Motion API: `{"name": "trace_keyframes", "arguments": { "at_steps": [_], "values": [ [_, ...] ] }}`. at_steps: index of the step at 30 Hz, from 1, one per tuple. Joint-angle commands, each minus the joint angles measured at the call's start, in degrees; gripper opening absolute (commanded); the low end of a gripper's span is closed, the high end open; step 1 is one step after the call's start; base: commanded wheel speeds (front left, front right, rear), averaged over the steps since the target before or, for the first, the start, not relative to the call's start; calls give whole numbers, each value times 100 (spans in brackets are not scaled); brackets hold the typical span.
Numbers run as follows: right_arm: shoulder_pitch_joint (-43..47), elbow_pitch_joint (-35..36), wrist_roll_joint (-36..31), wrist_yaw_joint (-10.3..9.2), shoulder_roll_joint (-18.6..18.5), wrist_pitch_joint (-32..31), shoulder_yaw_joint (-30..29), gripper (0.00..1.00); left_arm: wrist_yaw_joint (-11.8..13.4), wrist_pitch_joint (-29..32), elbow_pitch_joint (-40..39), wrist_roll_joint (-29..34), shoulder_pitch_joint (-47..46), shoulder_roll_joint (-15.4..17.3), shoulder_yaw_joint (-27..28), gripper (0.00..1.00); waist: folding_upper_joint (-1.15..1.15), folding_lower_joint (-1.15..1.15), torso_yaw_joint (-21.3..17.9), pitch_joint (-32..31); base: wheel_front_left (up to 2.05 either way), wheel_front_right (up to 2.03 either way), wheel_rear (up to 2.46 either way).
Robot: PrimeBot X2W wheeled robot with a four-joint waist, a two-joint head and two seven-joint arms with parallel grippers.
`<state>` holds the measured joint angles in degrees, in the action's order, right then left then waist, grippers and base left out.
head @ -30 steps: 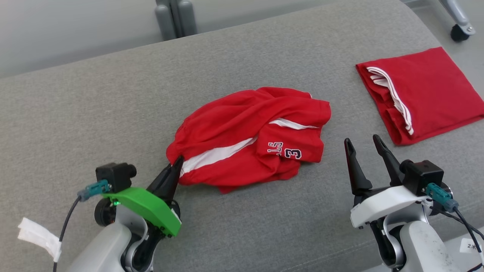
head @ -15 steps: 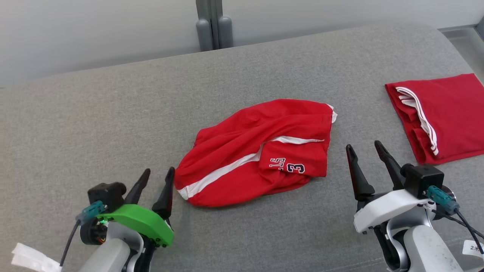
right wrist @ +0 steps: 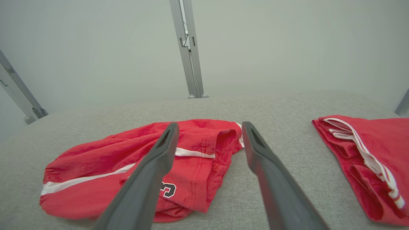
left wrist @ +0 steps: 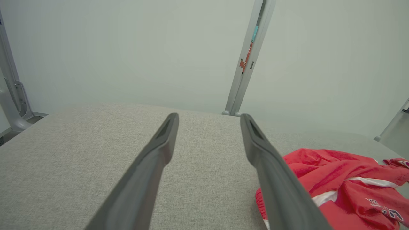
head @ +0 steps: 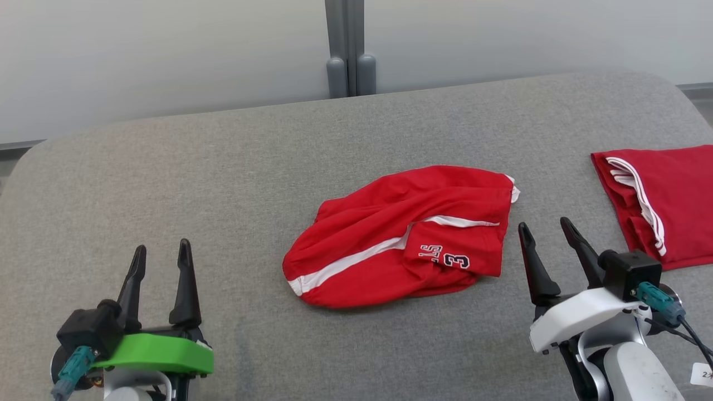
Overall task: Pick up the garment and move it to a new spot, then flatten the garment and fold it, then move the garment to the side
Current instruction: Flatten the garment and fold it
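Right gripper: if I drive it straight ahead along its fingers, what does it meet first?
Likely the crumpled garment: its right edge lies just ahead of the right gripper, on the left half of its path; the rest is bare cushion. Height over the cloth is unclear.

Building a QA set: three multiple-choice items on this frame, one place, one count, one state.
1. Where is the folded garment relative to the crumpled shorts? A) robot's right B) robot's left C) on top
2. How many red garments lie on the cushion? A) one B) two C) three
3. The left claw is: A) shut on the shorts B) open, clear of the shorts C) shut, empty
Key: 1 A, it lies at the head view's right edge; 2 B, the shorts and the folded one; 3 B, its fingers stand apart over bare cushion.
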<state>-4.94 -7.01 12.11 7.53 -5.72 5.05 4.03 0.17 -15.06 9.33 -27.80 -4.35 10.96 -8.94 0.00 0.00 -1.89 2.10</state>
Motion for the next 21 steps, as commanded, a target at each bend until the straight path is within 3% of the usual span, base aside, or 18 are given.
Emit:
{"name": "trace_keyframes", "arguments": {
  "at_steps": [1, 9, 21],
  "values": [
    [107, 19, -32, -9, 0, -21, -33, 100, -57, -11, -59, 196, 190, -85, 133, 100, 0, 0, 94, -96, 0, 0, 0],
    [162, -62, 25, -9, -31, -38, -2, 100, -334, -11, -14, 774, 625, -347, 564, 100, 0, 0, 193, -239, 0, 0, 0],
    [224, -104, 32, -9, 23, 81, -108, 100, -583, -12, 199, 999, 608, -535, 806, 100, 0, 0, 262, -319, 0, 0, 0]
  ]
}}
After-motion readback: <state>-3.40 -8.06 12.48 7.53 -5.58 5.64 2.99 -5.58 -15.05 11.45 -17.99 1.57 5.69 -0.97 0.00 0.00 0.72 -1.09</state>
